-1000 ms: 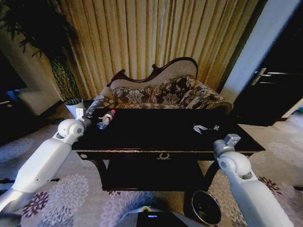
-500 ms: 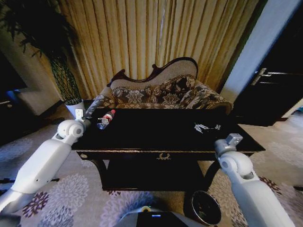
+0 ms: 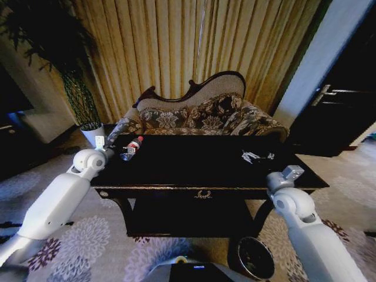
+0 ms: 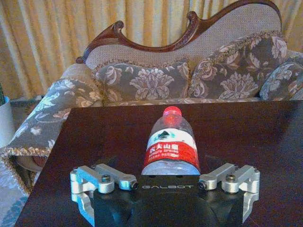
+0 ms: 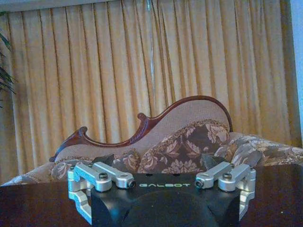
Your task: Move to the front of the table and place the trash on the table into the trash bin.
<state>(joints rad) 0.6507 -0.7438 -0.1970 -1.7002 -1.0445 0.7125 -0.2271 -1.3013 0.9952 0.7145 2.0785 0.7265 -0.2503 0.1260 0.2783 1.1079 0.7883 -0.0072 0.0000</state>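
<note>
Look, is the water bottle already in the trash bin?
No, the bottle lies on the table, while the trash bin stands on the floor.

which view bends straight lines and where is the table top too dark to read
Head view: wide-lens bending, the door frame leans, and the table top is near-black around the right claw's silver fingers. Left wrist view: straighter and evenly lit, with the bottle label sharp.

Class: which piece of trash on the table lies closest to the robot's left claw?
The red-labelled bottle, right before the open left claw; the pale shapes toward the table's right end are the right claw's fingers.
</note>
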